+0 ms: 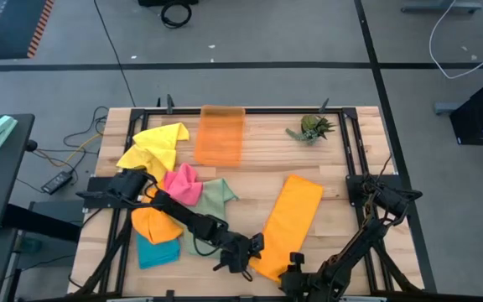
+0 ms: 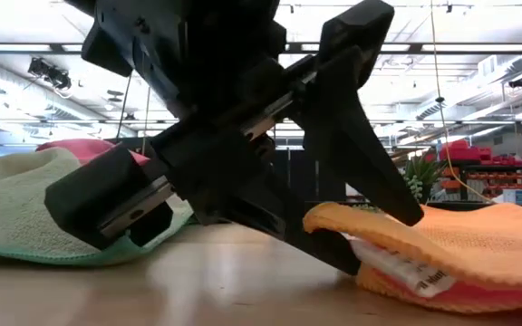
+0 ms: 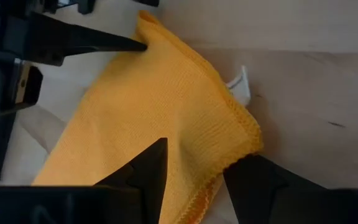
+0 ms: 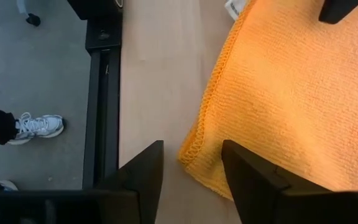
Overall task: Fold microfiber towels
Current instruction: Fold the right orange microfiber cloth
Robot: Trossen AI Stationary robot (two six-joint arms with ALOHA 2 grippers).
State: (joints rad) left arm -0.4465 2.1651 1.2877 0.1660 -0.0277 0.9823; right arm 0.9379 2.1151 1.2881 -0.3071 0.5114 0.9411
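Soft orange microfiber towel [image 1: 289,220] lies long and flat on the counter [image 1: 342,151], its near end between both claws. Left claw [image 3: 194,167] straddles one corner, fingers parted, nothing pinched; right claw [image 4: 192,163] likewise brackets the other corner's hem. Light, limp, grippy cloth: best pinched at those corners, through both layers.

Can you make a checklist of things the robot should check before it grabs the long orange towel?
1. Orange towel lies flat, folded into a strip: ok.
2. Left gripper straddles its near edge: ok.
3. Right gripper sits at the near corner, fingers apart: ok.
4. Both grips closed on cloth: not ok.
5. White tag tucked away: not ok, it pokes out.
6. Towel pile clear of the strip: ok.
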